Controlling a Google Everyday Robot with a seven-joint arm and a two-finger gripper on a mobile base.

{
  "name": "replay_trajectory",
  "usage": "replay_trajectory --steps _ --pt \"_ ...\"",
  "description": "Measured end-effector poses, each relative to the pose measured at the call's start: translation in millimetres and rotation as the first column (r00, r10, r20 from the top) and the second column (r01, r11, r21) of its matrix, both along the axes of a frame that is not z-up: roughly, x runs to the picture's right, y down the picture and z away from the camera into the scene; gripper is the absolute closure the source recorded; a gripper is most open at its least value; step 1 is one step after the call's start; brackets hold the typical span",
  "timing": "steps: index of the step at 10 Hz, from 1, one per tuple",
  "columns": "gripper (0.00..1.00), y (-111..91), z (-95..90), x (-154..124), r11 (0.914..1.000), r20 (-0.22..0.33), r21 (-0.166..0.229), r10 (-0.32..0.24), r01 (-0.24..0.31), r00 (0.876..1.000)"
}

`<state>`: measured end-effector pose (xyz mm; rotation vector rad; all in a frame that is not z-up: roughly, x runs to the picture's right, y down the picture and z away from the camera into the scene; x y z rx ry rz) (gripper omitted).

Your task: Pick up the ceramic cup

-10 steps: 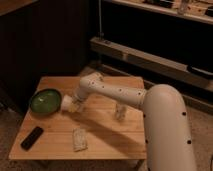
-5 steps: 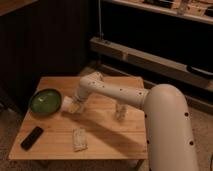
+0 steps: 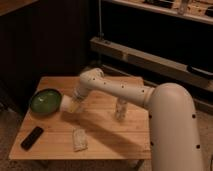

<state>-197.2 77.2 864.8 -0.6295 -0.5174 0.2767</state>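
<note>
The ceramic cup (image 3: 68,104) is a small white tapered cup lying on its side at the end of my arm, just right of the green bowl (image 3: 45,101), low over the wooden table (image 3: 107,132). My gripper (image 3: 76,103) is at the cup, at the end of the white arm that reaches in from the right. The cup's yellowish inside shows near the gripper.
A slim clear bottle-like thing (image 3: 120,108) stands at the table's middle right. A flat pale packet (image 3: 79,139) lies near the front edge. A black remote-like object (image 3: 32,137) lies at the front left. Dark shelving stands behind the table.
The arm and cup have barely shifted; the gripper stays at the cup beside the green bowl.
</note>
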Motion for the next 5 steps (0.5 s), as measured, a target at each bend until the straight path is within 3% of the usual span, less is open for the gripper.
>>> replay_trajectory --steps 5 --pt "1.00 -5.9 -12.2 1.8 1.0000 0.007 -0.002 -0.003 0.003 1.000"
